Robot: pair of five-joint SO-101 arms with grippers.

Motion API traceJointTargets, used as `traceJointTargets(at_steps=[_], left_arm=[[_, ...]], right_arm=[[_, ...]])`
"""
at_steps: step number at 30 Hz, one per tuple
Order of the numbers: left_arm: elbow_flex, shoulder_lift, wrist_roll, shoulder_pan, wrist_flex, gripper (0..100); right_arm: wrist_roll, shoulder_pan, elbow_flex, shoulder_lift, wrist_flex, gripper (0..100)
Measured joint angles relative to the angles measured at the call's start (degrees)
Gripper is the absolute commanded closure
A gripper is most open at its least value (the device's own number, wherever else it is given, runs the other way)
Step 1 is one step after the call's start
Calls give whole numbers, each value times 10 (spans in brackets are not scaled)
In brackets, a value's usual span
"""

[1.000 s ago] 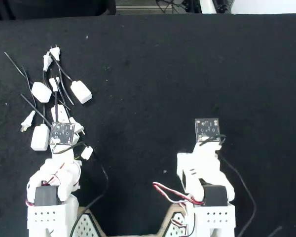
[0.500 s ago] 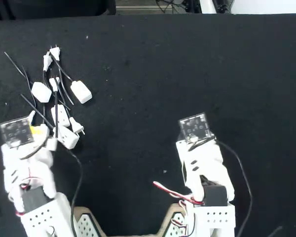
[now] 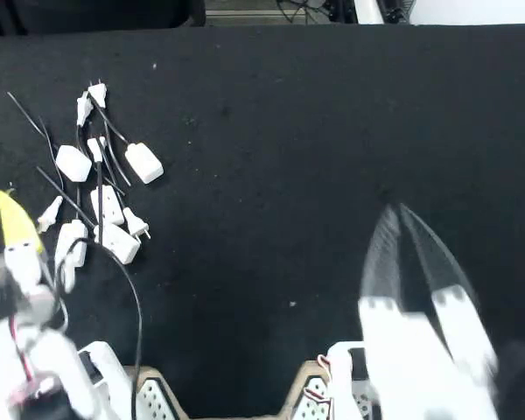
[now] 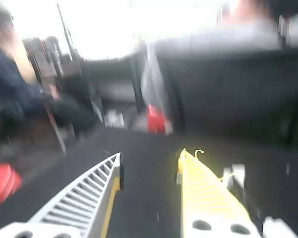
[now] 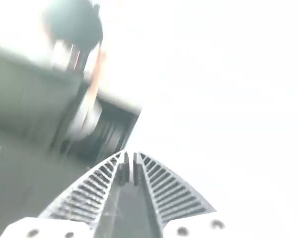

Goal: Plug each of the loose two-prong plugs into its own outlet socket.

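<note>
**Both grippers empty; plugs loose at the left of the worktop**

Layout: we see the whole set in one cluster on the left side of the black worktop (image 3: 271,131). We count five white outlet sockets (image 3: 143,162) and several small two-prong plugs (image 3: 96,90), all on thin black cords (image 3: 26,114) that cross one another. Two plugs lie just beside each other at the far end of the cluster. Another lies at its left edge, and one lies against a socket at the near end. As far as we can tell, each plug lies loose and none is seated in a socket.

Markings: any print on the sockets or plugs is too small for us to read.

Left gripper (image 4: 150,154): released. In its wrist view the white finger and the yellow finger (image 3: 16,223) stand well apart with nothing between them. From above, the yellow tip sits at the left edge of the worktop, near the leftmost plug. We cannot tell whether it touches anything.

Right gripper (image 5: 129,154): clenched on nothing. Its two ribbed fingers meet at the tips with only a thin slit between them. From above, it stands over the near-right part of the worktop, well apart from the cluster.
</note>
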Motion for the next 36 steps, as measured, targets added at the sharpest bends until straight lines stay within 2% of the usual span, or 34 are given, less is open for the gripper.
traceJointTargets(at_steps=[6,9,13,17,20,23,27,29,33,36], left_arm=[[-97,19,0,-1,15,811],[-117,77,0,-1,26,811],[-137,201,1,-1,62,811],[-138,375,2,12,103,813],[-141,498,2,44,122,815],[-148,593,2,84,124,812],[-148,680,2,146,124,811],[-148,717,2,172,123,811],[-148,784,27,193,95,767],[-148,836,71,193,80,709]], right_arm=[[0,-1,-185,4,2,986],[-5,-1,-213,57,16,986],[-63,-1,-200,167,63,986],[-104,-1,-123,280,75,986],[-111,-3,-33,363,14,986],[-112,-53,52,446,-50,985],[-112,-157,120,535,-94,984],[-127,-200,153,576,-122,946],[-148,-244,217,644,-198,786],[-148,-265,260,680,-242,770]])
